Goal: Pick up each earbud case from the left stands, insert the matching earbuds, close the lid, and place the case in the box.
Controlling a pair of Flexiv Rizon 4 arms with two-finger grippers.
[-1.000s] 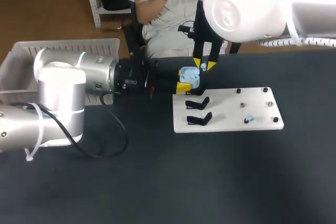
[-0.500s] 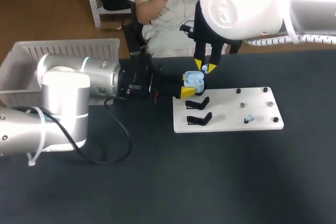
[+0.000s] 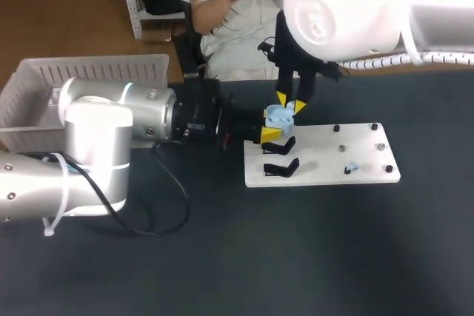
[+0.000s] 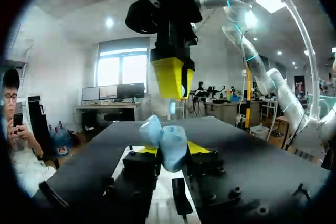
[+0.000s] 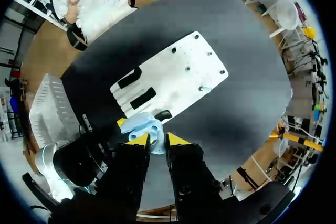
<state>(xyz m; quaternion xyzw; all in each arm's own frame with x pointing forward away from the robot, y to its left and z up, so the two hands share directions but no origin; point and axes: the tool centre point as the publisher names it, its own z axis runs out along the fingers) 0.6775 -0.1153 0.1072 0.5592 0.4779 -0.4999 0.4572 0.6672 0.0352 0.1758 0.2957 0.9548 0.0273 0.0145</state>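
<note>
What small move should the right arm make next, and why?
Probably ease the right gripper straight down and seat the earbud it seems to pinch into the case. The left gripper holds that case with its lid open, and the right gripper's tips hover just above it, so little else looks needed first.

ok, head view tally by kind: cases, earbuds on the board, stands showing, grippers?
earbud case: 1
earbud on board: 1
black stands showing: 2
grippers: 2, left gripper and right gripper
total: 6
</note>
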